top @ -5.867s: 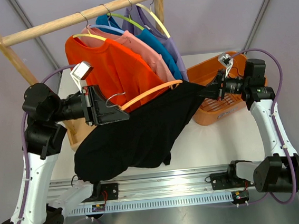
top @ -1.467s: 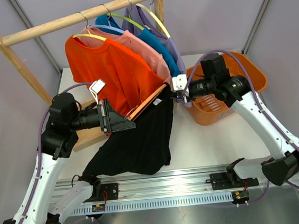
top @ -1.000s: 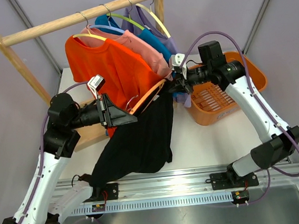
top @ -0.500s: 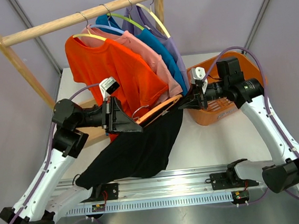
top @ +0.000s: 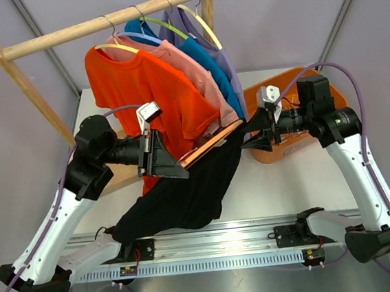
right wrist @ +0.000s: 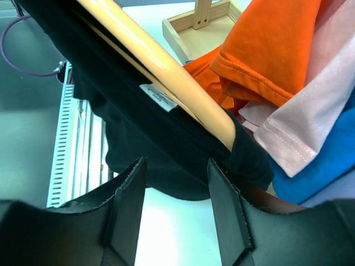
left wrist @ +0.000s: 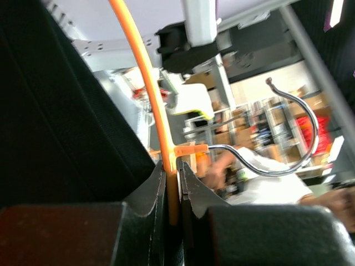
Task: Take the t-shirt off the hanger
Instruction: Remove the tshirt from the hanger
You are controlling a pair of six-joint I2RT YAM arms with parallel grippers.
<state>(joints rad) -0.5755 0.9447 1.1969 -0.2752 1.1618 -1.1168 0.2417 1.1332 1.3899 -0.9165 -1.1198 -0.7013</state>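
T-shirt (top: 186,195): black, soft, light, limp. Drapes off hanger toward 6 o'clock; hem low nr table's near edge.
L gripper (left wrist: 173,183): clamped on hanger (left wrist: 145,88) bar, beside hook.
Hanger: orange, stiff, smooth. Runs approx. 8 to 2 o'clock; far tip inside shirt shoulder.
R gripper (right wrist: 176,166): jaws apart, nothing held; sits at 3 o'clock of tip.
Grip pt (est.): shoulder cloth over tip. Pinch fabric only; should slide off easily.
Rack (top: 100,22): 12 o'clock.

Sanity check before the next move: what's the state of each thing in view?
orange hanger, off the rail, held
black t-shirt, partly on the orange hanger, rest hanging down
left gripper, shut on the orange hanger
right gripper, open, empty
other shirts, hanging on the wooden rail
orange basket, upright, inside mostly hidden
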